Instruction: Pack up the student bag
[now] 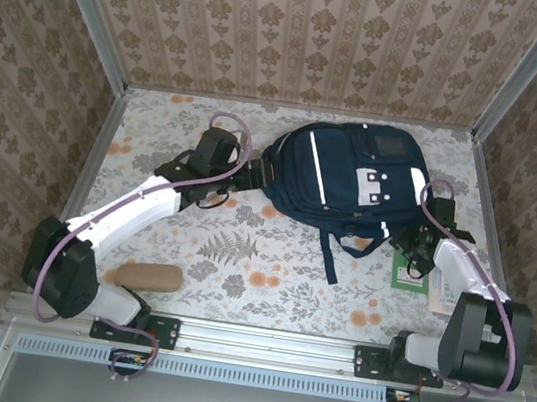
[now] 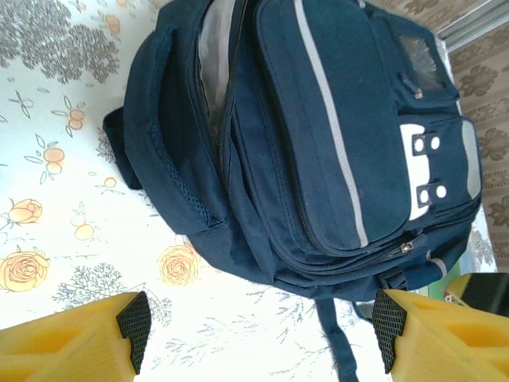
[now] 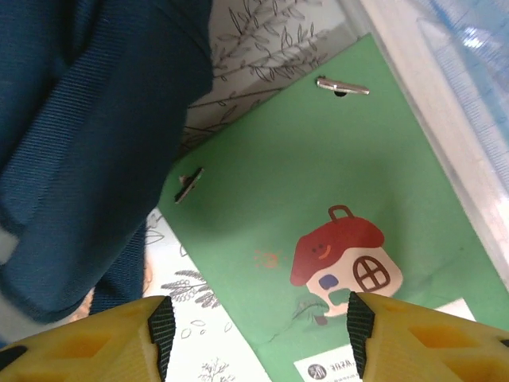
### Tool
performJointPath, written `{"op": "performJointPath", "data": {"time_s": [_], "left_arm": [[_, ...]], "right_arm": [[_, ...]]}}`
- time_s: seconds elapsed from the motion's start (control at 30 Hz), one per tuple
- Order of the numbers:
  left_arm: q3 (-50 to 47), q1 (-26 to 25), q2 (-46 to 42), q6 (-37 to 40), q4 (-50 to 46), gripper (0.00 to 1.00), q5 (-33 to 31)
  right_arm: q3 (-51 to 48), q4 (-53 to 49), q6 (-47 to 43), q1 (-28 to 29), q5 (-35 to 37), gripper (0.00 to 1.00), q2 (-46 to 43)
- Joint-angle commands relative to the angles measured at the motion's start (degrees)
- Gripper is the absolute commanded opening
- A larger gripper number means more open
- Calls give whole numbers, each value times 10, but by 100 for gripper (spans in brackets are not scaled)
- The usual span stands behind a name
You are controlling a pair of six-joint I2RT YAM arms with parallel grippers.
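Note:
The student bag (image 1: 348, 178), a navy backpack with a thin white stripe, lies flat at the back middle of the table. In the left wrist view its main zip gapes, showing grey lining (image 2: 211, 60). My left gripper (image 1: 255, 171) hovers open just off the bag's (image 2: 318, 135) left side, with bare tablecloth between its fingers (image 2: 134, 326). My right gripper (image 1: 412, 245) stands open at the bag's near right corner, above a green booklet (image 3: 318, 183) with a red-roofed house on it. Nothing sits between its pads (image 3: 359, 330). The bag's fabric (image 3: 79, 143) is just to the left there.
A tan roll-shaped case (image 1: 141, 275) lies near the front left, by the left arm's base. A white and clear flat item (image 1: 439, 297) sits beside the green booklet (image 1: 404, 272) at the right wall. The bag's dark strap (image 1: 330, 251) trails forward. Patterned walls enclose the table.

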Motion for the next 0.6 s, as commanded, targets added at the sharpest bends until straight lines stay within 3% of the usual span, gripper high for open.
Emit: {"op": "performJointPath", "data": {"time_s": [0.0,0.1,0.2,0.27,0.57], "left_arm": [[-11,6,-33,12,-24,77,-21],[-25,6,-45,2,-22,79,-26],[-36,5,-46,-7,-14,79,-20],[-42,3,-46,-12,-10,79,-17],[-54,-35,-23,-23,13,78,-4]], "right_arm": [[-12,16,16,-1,-33,60,25],[-39,27,42,15,-74,58,29],[-53,34,76,69,-83,58,25],[-44,17,100,119,-50,60,21],[-11,34,183,251,-92,58,-4]]}}
